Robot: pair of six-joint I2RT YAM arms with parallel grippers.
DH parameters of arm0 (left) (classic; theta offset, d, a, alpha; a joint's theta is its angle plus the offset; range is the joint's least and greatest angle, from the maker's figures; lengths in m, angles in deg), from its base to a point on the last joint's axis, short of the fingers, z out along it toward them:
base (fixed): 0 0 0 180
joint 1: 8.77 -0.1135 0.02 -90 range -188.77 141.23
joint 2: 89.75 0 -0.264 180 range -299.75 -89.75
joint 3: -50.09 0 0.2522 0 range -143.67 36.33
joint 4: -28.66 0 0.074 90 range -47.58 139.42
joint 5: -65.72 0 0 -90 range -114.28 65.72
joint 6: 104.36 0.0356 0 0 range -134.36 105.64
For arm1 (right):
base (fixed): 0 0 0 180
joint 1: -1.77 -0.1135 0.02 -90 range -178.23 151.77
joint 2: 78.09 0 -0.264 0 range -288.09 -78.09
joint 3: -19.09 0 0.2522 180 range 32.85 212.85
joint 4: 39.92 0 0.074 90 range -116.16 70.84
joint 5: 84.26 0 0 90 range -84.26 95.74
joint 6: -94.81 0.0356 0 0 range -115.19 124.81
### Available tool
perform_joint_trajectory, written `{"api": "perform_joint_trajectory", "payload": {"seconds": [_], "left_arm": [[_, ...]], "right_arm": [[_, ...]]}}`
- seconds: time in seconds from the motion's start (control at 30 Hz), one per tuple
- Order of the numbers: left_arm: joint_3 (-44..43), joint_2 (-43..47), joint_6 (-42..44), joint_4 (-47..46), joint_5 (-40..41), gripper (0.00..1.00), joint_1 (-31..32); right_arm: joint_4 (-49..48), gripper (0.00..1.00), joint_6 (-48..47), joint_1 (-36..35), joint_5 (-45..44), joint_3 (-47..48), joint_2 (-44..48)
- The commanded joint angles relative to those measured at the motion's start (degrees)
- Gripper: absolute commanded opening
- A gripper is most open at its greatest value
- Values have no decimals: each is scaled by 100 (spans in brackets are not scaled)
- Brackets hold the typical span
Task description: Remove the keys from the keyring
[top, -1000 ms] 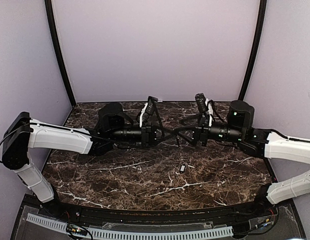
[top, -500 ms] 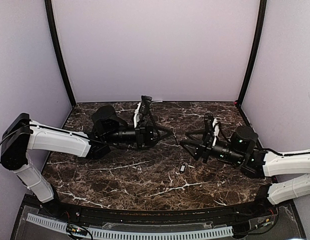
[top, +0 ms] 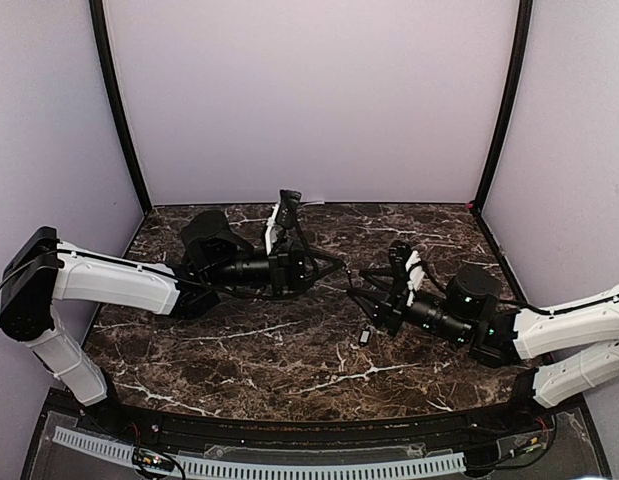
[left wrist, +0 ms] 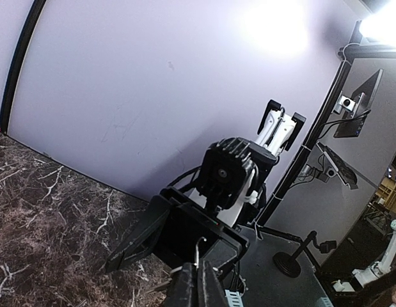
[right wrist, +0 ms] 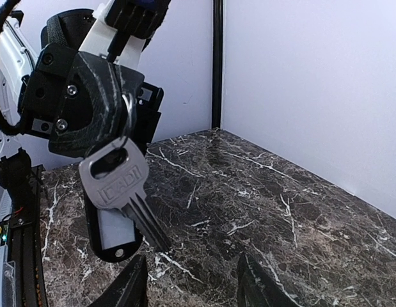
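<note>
Silvery key hangs from the keyring, pinched aloft by the closed left claw; the right claw gapes below. We judge a skewed pull could wrench the keyring free onto the surface.

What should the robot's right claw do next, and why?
Probably ease the right gripper forward and close on the key: the gripper is open and short of it, and the key hangs from the keyring that the left gripper pinches.

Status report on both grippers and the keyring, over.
Left gripper shut on keyring, held above table. Right gripper open, facing it. A key hangs from it.
</note>
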Motion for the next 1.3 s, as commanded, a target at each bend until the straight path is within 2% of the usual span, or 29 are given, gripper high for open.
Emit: {"api": "perform_joint_trajectory", "payload": {"seconds": [0.0,0.3,0.57,0.9,1.13,1.27], "left_arm": [[62,292,-20,-177,11,0,16],[76,302,-24,-136,132,0,16],[80,305,-33,-107,220,0,16],[86,290,-42,-89,228,0,16],[138,328,-14,-115,282,0,16],[159,350,-9,-137,300,0,15]], "right_arm": [[-570,45,-215,-148,-443,150,11],[-729,43,-364,-289,-486,163,50],[-830,36,-537,-527,-780,262,-3],[-917,21,-695,-696,-1053,447,-120],[-805,5,-680,-706,-1119,505,-164],[-794,0,-672,-718,-1113,496,-142]]}}
